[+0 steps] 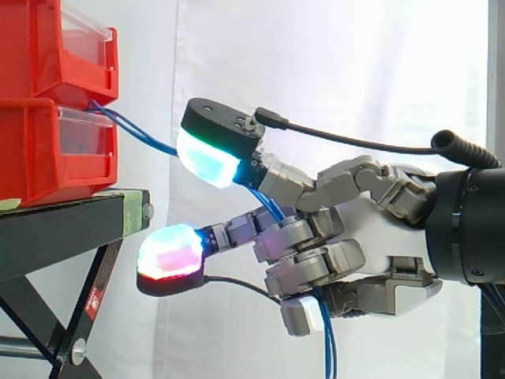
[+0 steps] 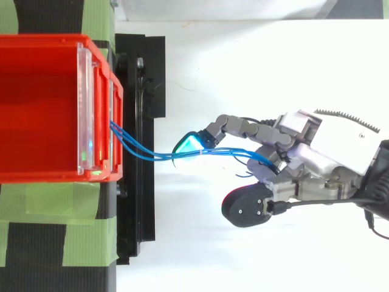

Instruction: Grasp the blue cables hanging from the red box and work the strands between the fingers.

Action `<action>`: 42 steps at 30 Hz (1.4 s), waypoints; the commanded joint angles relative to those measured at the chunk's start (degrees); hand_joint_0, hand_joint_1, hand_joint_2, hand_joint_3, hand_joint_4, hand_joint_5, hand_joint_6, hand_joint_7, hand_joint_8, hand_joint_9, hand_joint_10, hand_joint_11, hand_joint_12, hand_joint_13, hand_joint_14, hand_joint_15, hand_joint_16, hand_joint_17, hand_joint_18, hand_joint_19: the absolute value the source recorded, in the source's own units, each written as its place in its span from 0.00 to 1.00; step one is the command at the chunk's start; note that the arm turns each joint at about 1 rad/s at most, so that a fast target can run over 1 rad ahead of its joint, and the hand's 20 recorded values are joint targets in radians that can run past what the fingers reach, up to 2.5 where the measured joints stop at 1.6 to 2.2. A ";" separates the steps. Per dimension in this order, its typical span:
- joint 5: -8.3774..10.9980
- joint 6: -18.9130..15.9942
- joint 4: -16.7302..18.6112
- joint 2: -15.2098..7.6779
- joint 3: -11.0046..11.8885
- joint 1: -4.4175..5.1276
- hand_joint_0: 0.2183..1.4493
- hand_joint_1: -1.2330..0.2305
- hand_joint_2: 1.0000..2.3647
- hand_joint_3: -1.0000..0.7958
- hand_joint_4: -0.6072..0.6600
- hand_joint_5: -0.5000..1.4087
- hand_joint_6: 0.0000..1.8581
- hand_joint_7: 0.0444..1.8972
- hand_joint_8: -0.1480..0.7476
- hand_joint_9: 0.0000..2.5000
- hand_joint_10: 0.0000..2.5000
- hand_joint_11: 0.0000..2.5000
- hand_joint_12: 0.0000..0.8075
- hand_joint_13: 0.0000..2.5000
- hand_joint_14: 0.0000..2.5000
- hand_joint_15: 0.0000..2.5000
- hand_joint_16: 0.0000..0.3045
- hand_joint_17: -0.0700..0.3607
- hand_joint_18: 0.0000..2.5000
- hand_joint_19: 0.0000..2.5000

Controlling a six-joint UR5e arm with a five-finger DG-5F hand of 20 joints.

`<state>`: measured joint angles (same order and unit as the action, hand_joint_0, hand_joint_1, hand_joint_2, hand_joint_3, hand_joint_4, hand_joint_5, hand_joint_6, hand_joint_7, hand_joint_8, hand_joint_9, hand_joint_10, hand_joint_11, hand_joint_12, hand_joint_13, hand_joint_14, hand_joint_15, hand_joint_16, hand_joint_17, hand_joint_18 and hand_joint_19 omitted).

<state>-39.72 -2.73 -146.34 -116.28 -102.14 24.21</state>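
Note:
Thin blue cables (image 2: 159, 154) leave the gap between two stacked red bins (image 1: 55, 103) and run right into my hand (image 1: 371, 237). In the side view the blue cables (image 1: 138, 133) slant down from the bins, pass behind a cyan-glowing fingertip (image 1: 209, 162), thread through the curled fingers and hang down below the hand near the bottom edge. In the top view the strands pass beside a cyan fingertip (image 2: 189, 145) and end among the curled fingers of the hand (image 2: 304, 158). A magenta-glowing fingertip (image 1: 170, 253) points toward the stand.
The red bins (image 2: 55, 109) sit on a black stand (image 1: 63, 229) with green tape (image 2: 48, 225) on its top. A white curtain hangs behind. The stand's diagonal legs (image 1: 87, 308) lie below and left of the hand.

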 commanded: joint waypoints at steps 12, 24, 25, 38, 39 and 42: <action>0.00 0.00 0.00 0.00 0.01 -0.04 0.45 0.43 0.00 0.00 0.65 0.34 0.00 0.61 0.58 0.63 1.00 1.00 0.67 0.70 1.00 0.63 0.65 0.51 0.83 0.32; 0.00 0.00 0.00 0.00 -0.08 0.04 0.45 0.43 0.00 0.00 0.65 0.33 0.00 0.60 0.58 0.63 1.00 1.00 0.67 0.70 1.00 0.63 0.65 0.51 0.82 0.32; 0.00 0.00 0.00 0.00 0.01 0.04 0.45 0.43 0.00 0.00 0.65 0.33 0.00 0.60 0.58 0.63 1.00 1.00 0.67 0.70 1.00 0.62 0.65 0.51 0.82 0.32; 0.00 0.00 0.00 0.00 0.01 -0.04 0.45 0.43 0.00 0.00 0.65 0.33 0.00 0.60 0.58 0.62 1.00 1.00 0.67 0.70 1.00 0.63 0.65 0.51 0.82 0.32; 0.00 0.00 0.00 0.00 0.01 -0.04 0.45 0.43 0.00 0.00 0.65 0.33 0.00 0.60 0.58 0.62 1.00 1.00 0.67 0.70 1.00 0.63 0.65 0.51 0.82 0.32; 0.00 0.00 0.00 0.00 0.01 0.04 0.45 0.43 0.00 0.00 0.65 0.33 0.00 0.60 0.58 0.62 1.00 1.00 0.67 0.70 1.00 0.63 0.65 0.51 0.82 0.32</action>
<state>-39.73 -2.72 -146.34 -116.28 -102.14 24.21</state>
